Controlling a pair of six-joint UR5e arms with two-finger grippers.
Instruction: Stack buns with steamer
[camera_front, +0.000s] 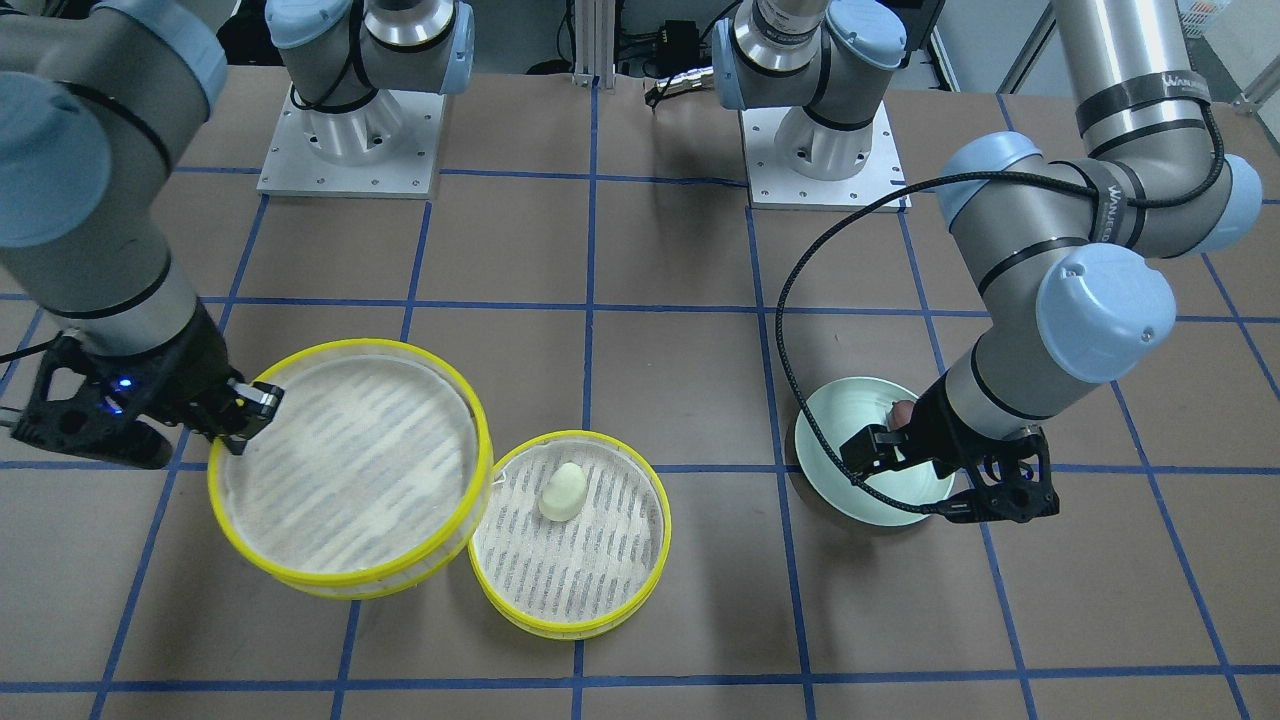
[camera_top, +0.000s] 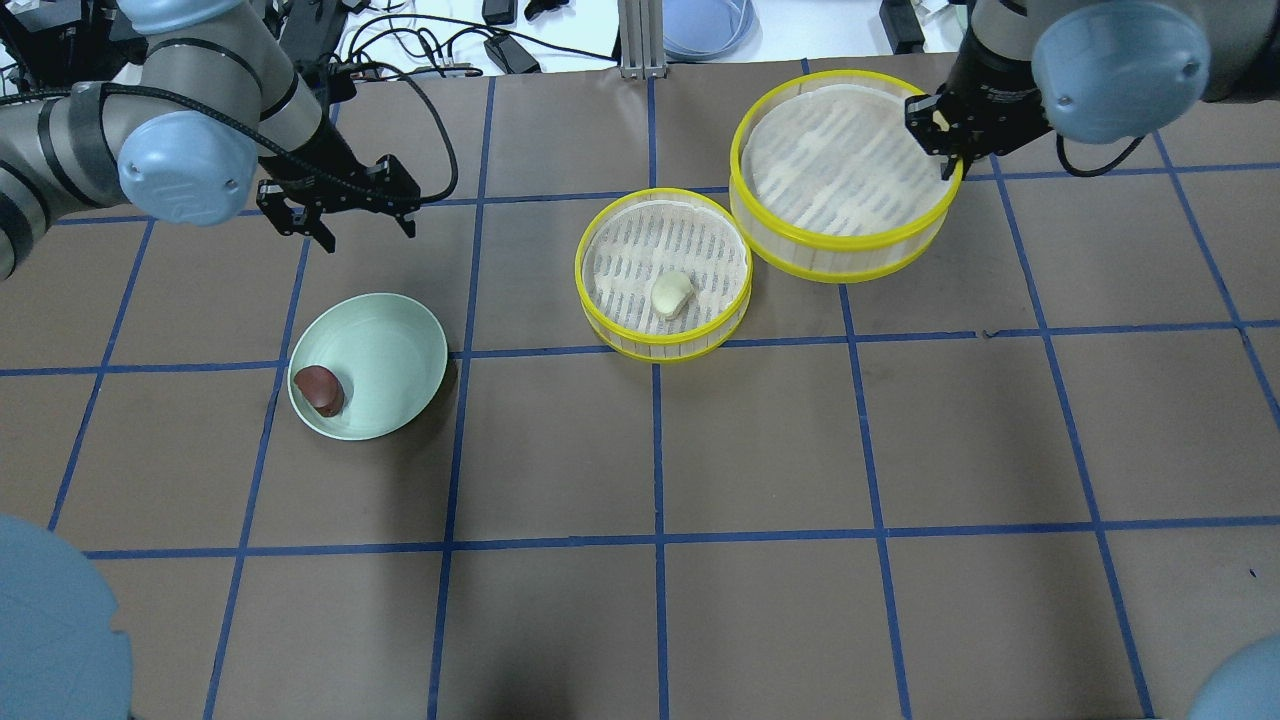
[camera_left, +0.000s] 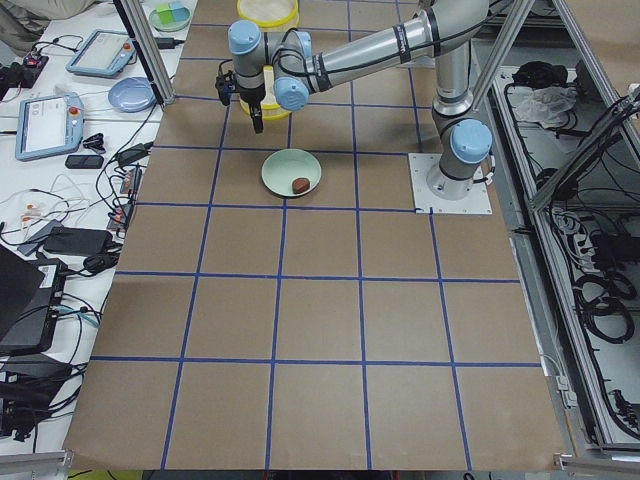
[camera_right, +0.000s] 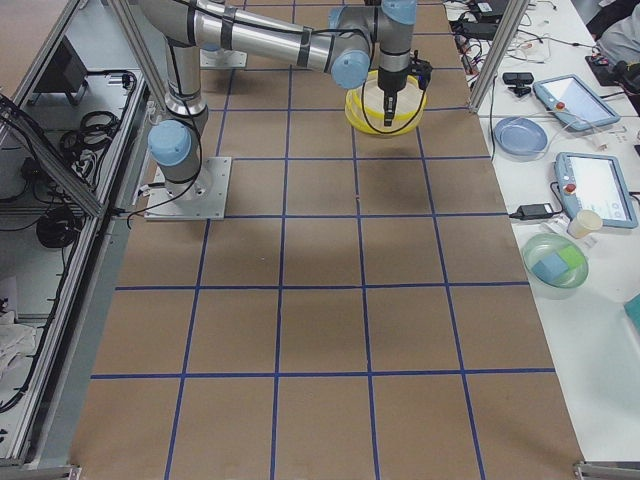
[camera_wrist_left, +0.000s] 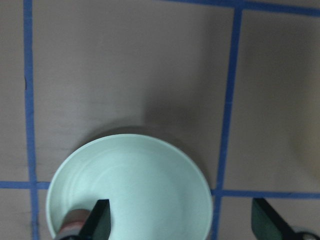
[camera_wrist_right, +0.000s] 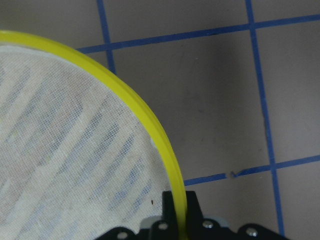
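Note:
The cream-white bun (camera_top: 671, 295) lies in the smaller-looking steamer tier (camera_top: 610, 300) at mid-table, also in the front view (camera_front: 562, 491). My right gripper (camera_top: 945, 150) is shut on the yellow rim of the second, empty steamer tier (camera_top: 840, 160), which it holds raised beside the first; the wrist view shows its fingers (camera_wrist_right: 172, 202) clamping the rim. The dark reddish-brown bun (camera_top: 318, 389) lies on the mint-green plate (camera_top: 390, 340). My left gripper (camera_top: 368, 232) is open and empty, hovering over the plate's far side; its fingertips (camera_wrist_left: 100, 220) frame the plate (camera_wrist_left: 140, 185).
The two arm bases (camera_front: 350, 130) (camera_front: 825, 150) stand at the robot's edge of the table. Blue tape lines grid the brown table top. Tablets, bowls and cables lie on the operators' white bench (camera_right: 580, 190) beyond the far edge.

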